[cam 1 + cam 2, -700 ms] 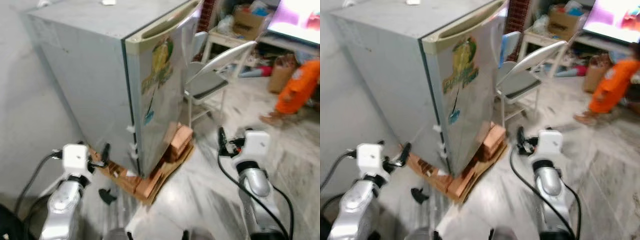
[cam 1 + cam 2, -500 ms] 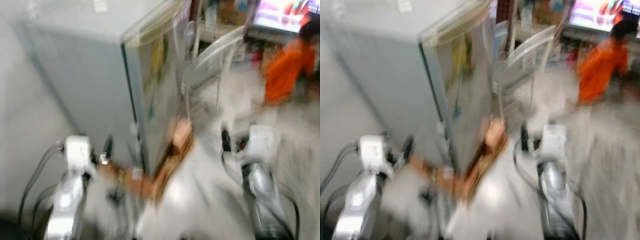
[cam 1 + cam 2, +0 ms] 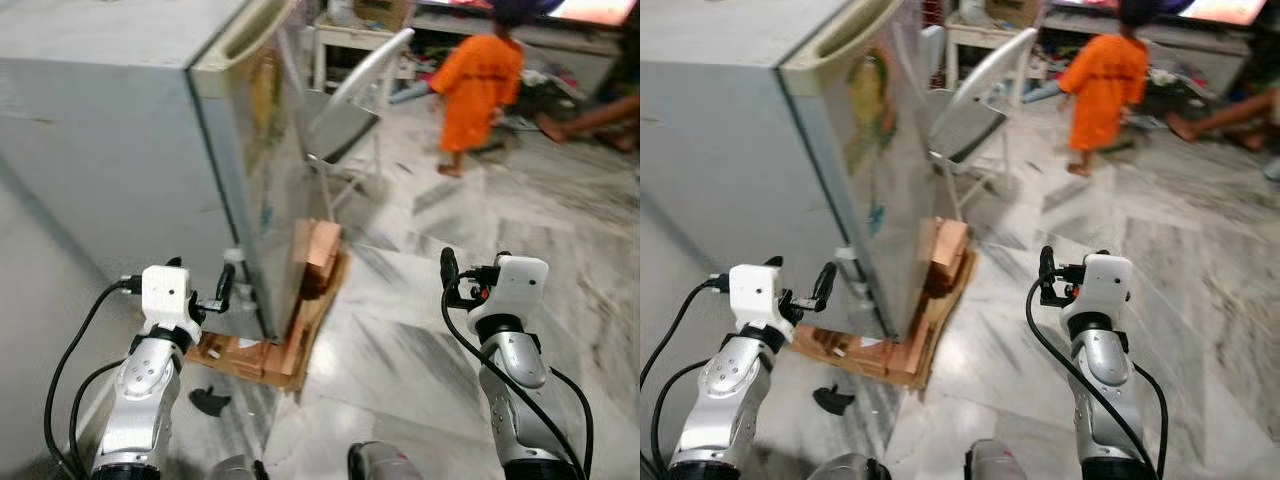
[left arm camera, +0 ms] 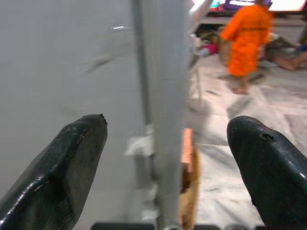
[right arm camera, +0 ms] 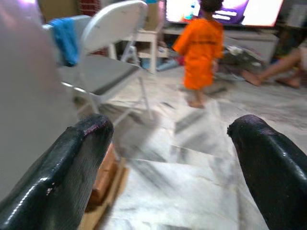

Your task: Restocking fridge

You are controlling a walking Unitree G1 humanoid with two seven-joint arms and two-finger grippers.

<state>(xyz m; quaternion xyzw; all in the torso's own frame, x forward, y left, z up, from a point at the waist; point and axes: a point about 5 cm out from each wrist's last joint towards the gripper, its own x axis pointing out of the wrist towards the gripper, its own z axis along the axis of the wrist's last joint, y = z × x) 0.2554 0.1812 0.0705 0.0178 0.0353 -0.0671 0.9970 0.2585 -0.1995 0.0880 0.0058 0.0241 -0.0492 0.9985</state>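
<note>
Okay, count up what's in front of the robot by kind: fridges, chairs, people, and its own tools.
Fridge: 1
Folding chairs: 2
People, one in orange and one on the floor: 2
Tools, left tool and right tool: 2
Total: 7

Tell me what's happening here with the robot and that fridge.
The robot stands at the corner of a grey fridge whose door is shut; the fridge rests on bricks and cardboard. Both arms are raised with nothing in them: the left gripper is open near the fridge's lower front corner, and the right gripper is open over the marble floor. Two folding chairs stand beside the fridge, and a person in orange is walking further back. No restocking has begun.
</note>
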